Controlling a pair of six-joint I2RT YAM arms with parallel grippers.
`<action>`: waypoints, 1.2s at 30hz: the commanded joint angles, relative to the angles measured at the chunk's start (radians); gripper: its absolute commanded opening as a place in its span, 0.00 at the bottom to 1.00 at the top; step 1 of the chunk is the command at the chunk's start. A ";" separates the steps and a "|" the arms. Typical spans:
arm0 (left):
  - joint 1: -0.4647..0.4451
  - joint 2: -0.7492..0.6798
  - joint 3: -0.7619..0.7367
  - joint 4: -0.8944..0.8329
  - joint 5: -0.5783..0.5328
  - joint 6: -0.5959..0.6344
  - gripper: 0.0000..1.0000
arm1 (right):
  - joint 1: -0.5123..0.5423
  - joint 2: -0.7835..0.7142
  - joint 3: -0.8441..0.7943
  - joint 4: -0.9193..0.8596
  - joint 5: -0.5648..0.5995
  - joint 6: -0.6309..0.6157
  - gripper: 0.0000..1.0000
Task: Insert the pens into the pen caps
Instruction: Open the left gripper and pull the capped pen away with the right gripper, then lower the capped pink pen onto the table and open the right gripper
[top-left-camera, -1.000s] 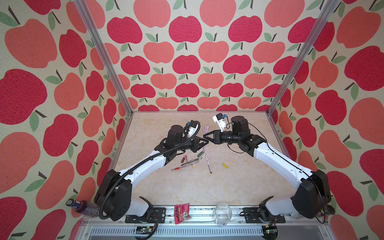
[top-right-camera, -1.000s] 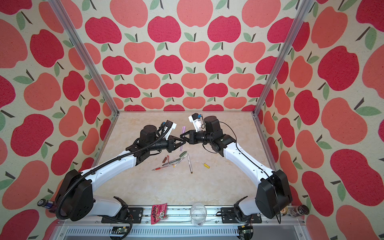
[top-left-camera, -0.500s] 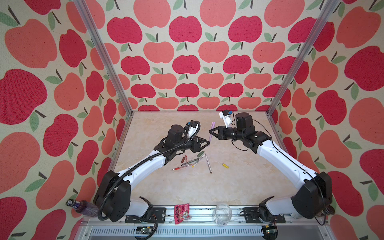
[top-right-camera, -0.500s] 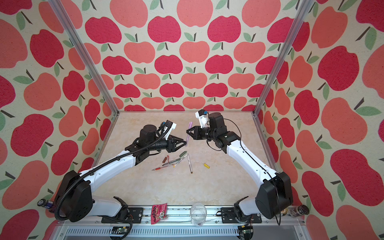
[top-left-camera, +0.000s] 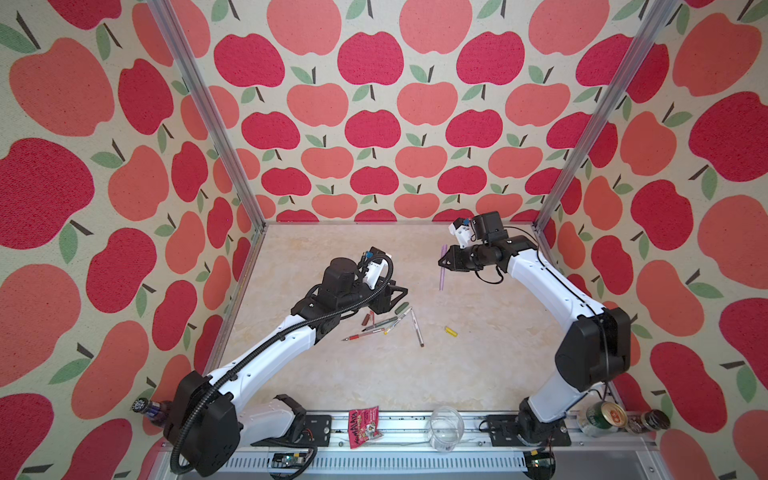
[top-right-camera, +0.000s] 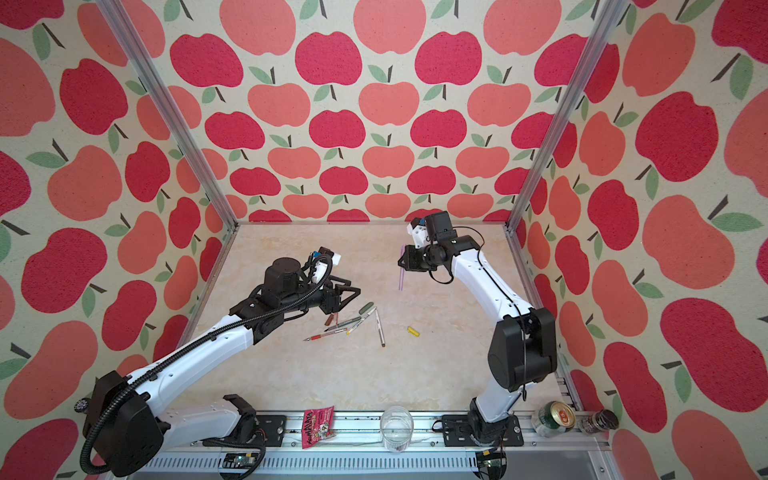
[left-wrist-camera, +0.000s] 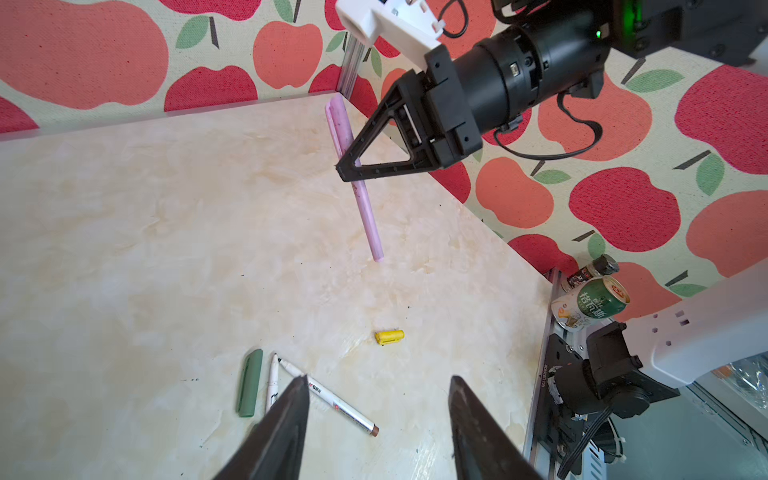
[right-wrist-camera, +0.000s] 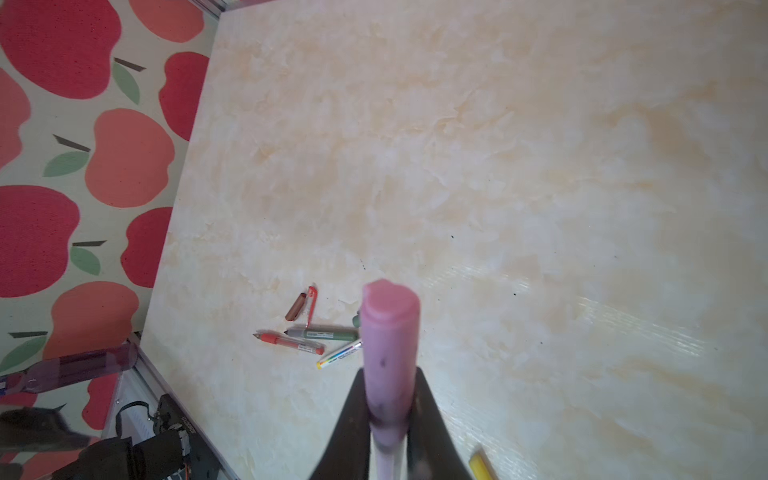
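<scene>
Since a second ago the two arms have parted: the right fingers (top-left-camera: 449, 260) have drawn back toward the far right, taking the lilac pen (top-left-camera: 441, 279) with them. The left fingers (top-left-camera: 397, 293) have let go of it and pulled back to the left.

The right fingers are pinched almost closed on the lilac pen, gripping it partway down its length. In the right wrist view both dark fingers (right-wrist-camera: 353, 424) press against its barrel (right-wrist-camera: 388, 340). The lilac cap (left-wrist-camera: 340, 124) sits on the pen's upper end, thicker than the barrel below. The pen hangs steeply, and I cannot tell whether its lower end touches the surface (top-left-camera: 311, 257).

The left fingers (left-wrist-camera: 286, 424) stand about half open with nothing between them, over the cluster of pens left of centre. Just below them in that view lie the dark green cap (left-wrist-camera: 249, 382) and the white pen with the brown end (left-wrist-camera: 340, 409).

The rest lie loose on the surface near the middle: the red pen (top-left-camera: 359, 336), the dark green pen (top-left-camera: 380, 324) and the white pen with the yellow end (top-left-camera: 397, 322) close together. The brown cap (right-wrist-camera: 295, 306) and red cap (right-wrist-camera: 311, 305) are just beside them. The yellow cap (top-left-camera: 451, 331) lies alone to the right.
</scene>
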 joint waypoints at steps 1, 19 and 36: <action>-0.004 -0.019 -0.007 -0.025 -0.023 0.018 0.56 | -0.018 0.080 0.084 -0.193 0.030 -0.132 0.15; -0.007 -0.018 -0.020 -0.002 -0.028 -0.004 0.56 | -0.126 0.396 0.203 -0.256 0.105 -0.237 0.16; -0.020 0.019 0.023 -0.009 -0.053 -0.013 0.55 | -0.150 0.442 0.165 -0.147 0.131 -0.221 0.21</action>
